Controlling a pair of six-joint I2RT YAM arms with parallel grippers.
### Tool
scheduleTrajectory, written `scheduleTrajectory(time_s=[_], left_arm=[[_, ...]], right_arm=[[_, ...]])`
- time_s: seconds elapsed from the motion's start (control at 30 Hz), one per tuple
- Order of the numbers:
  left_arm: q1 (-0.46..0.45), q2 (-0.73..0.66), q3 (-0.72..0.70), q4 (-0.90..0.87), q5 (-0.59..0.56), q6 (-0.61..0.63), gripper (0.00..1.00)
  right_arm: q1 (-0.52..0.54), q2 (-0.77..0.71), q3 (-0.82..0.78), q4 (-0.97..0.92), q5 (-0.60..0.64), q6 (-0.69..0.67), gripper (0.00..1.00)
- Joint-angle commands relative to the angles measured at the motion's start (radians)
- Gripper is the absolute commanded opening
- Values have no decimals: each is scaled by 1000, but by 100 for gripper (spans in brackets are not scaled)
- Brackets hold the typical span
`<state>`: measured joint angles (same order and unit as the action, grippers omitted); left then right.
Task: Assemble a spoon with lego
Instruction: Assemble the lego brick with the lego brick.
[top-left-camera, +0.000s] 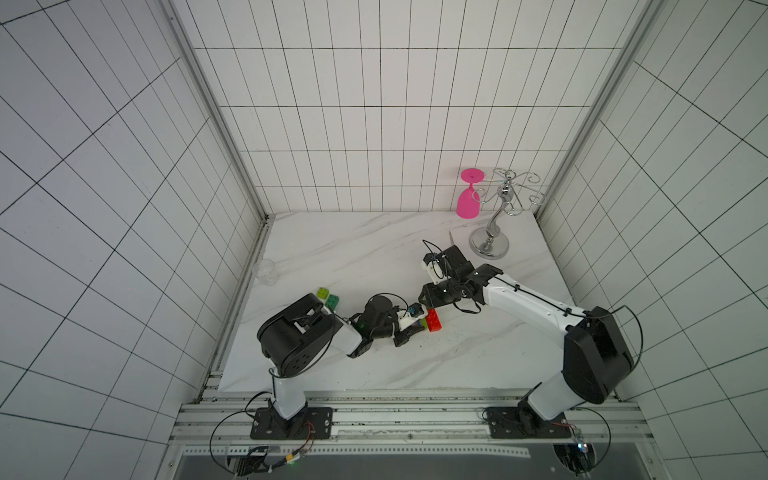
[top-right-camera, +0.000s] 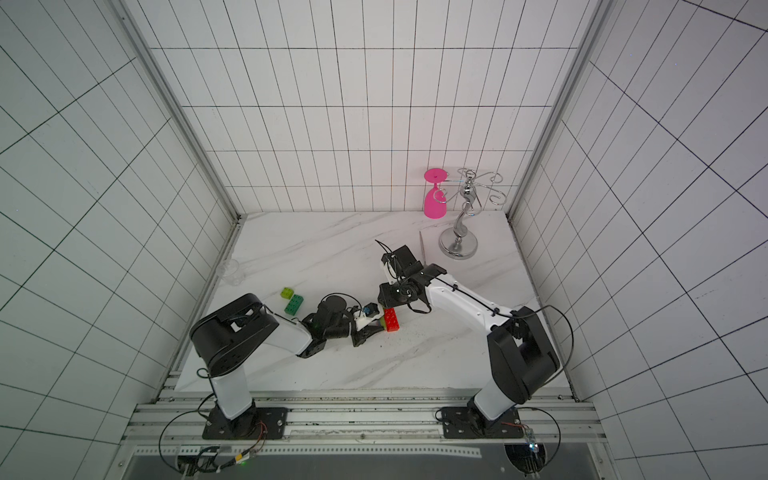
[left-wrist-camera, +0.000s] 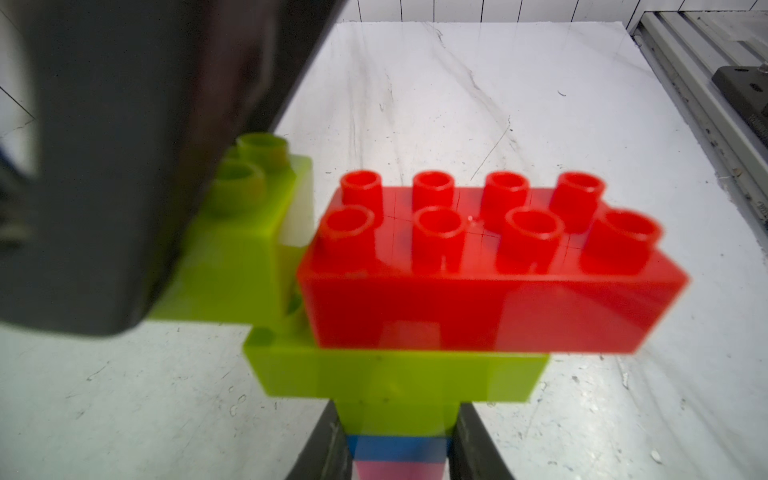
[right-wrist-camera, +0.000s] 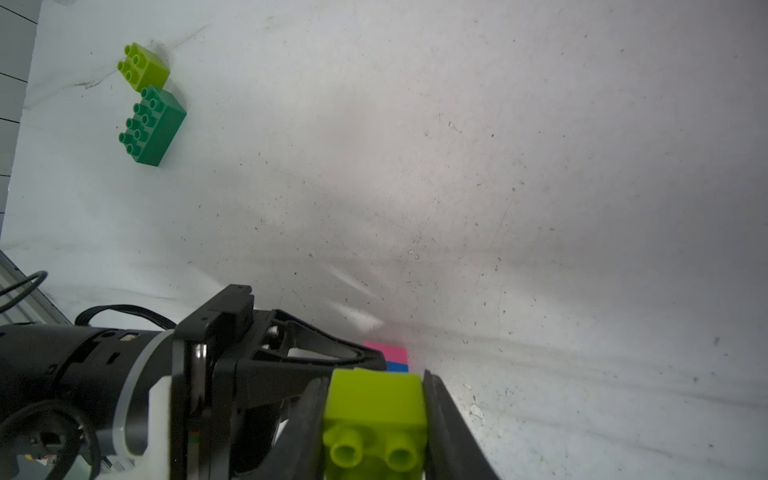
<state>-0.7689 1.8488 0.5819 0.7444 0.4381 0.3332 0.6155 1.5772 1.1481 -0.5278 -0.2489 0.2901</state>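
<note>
Two pieces lie loose on the marble table (top-left-camera: 374, 249), a lime-green brick (right-wrist-camera: 143, 66) and a dark-green brick (right-wrist-camera: 156, 124), so the head looks unfinished. Mid-table, the left gripper (left-wrist-camera: 397, 436) clamps the half-built spoon (left-wrist-camera: 395, 374) by its handle. The right gripper (right-wrist-camera: 374, 419) pinches a small lime block (left-wrist-camera: 249, 232) against it beside the red brick (left-wrist-camera: 490, 299).

Both my arms reach low and inward; my left gripper (top-left-camera: 419, 327) and right gripper (top-left-camera: 424, 307) nearly meet, each clamped tight.
</note>
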Motion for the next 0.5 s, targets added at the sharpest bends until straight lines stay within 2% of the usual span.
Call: scheduleTrajectory(time_s=[0.0,0.2,0.47], left_arm=[[4,15,16,4,-13,1,0],[4,13,13,3,-13,1,0],[3,7,12,1,-14,4,0]], right_arm=[[-4,-19,29,-74,-11,4,24],[-7,-15,10,-69,-29,-4,24],[-11,41,-16,-37,5,-23,23]])
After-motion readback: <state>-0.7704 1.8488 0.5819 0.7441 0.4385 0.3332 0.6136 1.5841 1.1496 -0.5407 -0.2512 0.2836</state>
